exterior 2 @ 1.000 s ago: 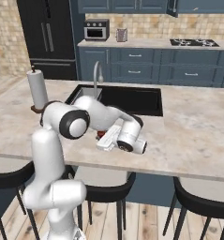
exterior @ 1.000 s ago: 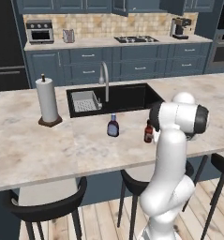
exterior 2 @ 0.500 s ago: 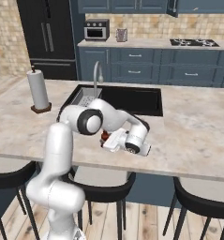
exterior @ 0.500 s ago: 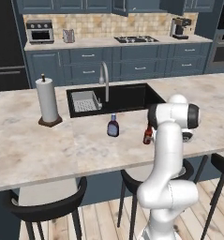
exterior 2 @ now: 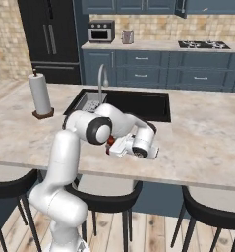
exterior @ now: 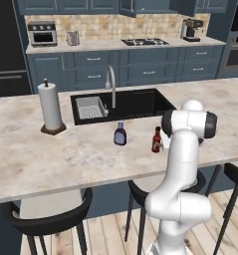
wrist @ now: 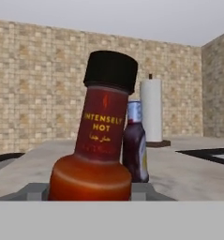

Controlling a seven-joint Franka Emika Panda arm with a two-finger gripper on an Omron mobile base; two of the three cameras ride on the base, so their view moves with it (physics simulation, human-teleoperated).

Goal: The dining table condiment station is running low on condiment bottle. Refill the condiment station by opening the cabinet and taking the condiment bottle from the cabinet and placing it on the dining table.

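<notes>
The condiment bottle (exterior: 156,139) stands on the dining table (exterior: 36,164), near its front edge, beside a squat bottle (exterior: 120,134). The gripper (exterior 2: 110,145) is right at it, but I cannot tell if the jaws are apart. The bottle looks tilted in the hand view, so a bump could tip it.

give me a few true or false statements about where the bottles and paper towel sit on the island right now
1. The condiment bottle stands upright on the dining table. True.
2. The squat dark bottle lies in the sink. False: it stands on the stone top in front of the sink.
3. The paper towel roll stands left of the sink in the left base view. True.
4. The condiment bottle has a white cap. False: its cap is black.
</notes>
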